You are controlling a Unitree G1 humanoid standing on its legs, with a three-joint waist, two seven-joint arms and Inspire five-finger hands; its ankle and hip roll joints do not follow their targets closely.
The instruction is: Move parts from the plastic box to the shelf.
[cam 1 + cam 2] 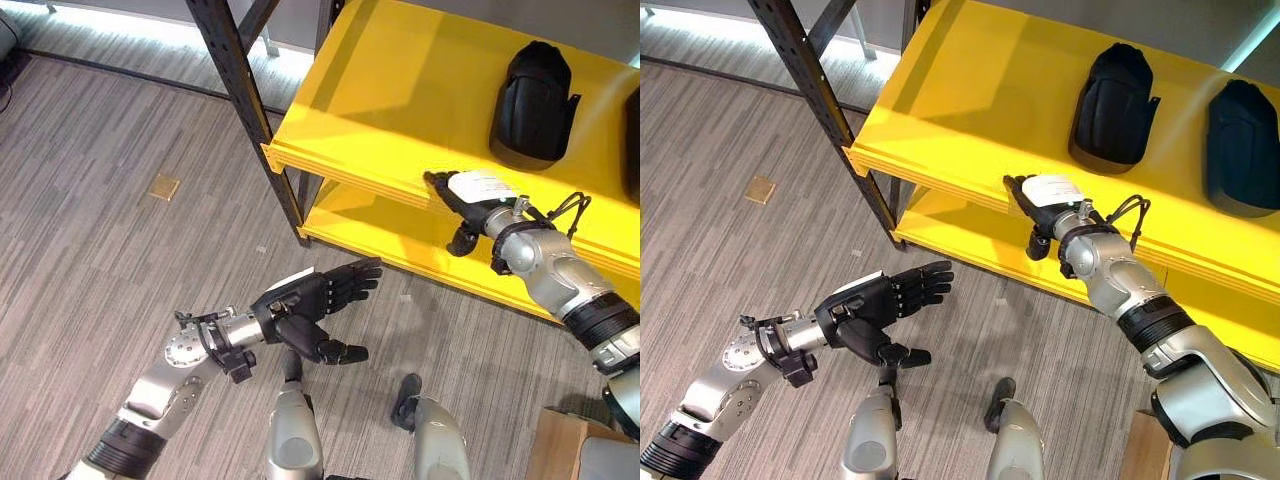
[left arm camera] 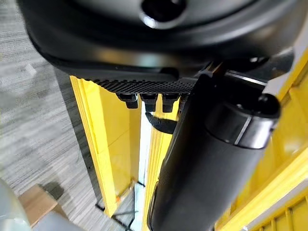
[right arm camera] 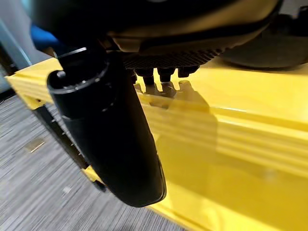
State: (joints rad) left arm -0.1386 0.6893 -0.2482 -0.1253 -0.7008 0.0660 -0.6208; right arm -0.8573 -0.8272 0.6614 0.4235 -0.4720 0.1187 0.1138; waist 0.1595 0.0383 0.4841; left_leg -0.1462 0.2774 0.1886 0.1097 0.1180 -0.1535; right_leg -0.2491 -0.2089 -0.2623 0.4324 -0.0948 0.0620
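Nearest, the left hand [image 1: 318,300] hung empty, fingers relaxed, while the right hand [image 1: 470,200], fingers straight and empty, was moving at the yellow shelf [image 1: 380,90] edge near two black parts [image 1: 1113,95], so fetching another part seemed next.

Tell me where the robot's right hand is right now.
The right hand is at the front edge of the upper yellow shelf, on the scene's right side, just in front of the nearer black part, holding nothing.
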